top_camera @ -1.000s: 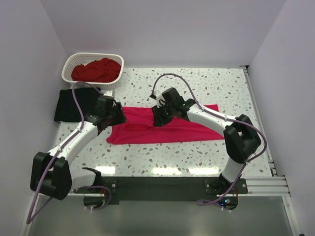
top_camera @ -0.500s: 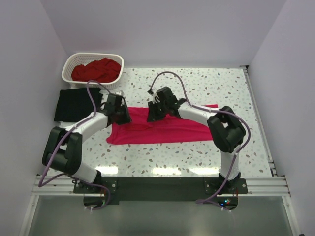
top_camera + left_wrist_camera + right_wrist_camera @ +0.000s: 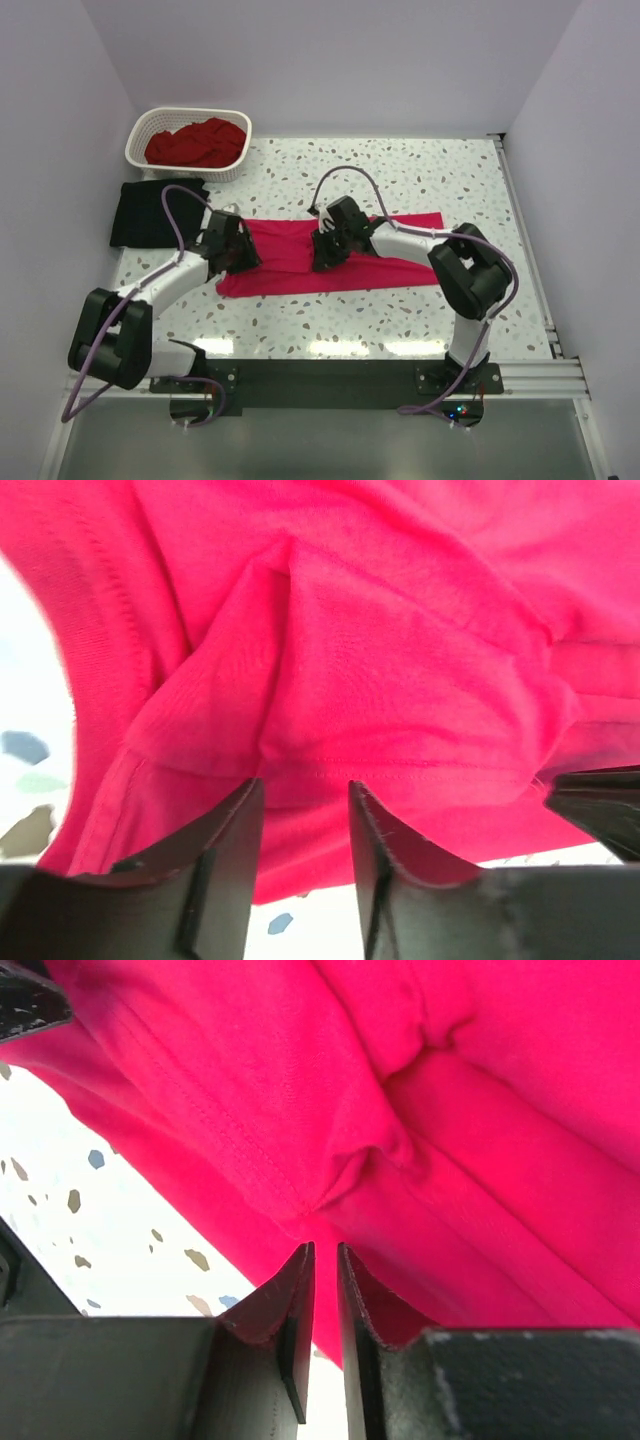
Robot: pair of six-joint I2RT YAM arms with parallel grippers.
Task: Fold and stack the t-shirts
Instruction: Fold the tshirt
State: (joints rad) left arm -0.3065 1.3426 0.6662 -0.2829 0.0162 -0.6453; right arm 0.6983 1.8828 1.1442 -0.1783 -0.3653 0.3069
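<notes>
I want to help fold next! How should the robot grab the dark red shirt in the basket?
Probably pinch a bunched fold near the middle of the dark red shirt, coming straight down from above. It lies crumpled inside the white basket, whose walls block sideways approaches, and no hem shows clearly. The right gripper is just above the pink shirt.

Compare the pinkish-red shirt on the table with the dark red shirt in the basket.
The bright pinkish-red fabric t-shirt lies in a long strip on the speckled table, lighter in colour; the darker red fabric t-shirt sits crumpled in the white lattice basket. Both are plain cloth.
</notes>
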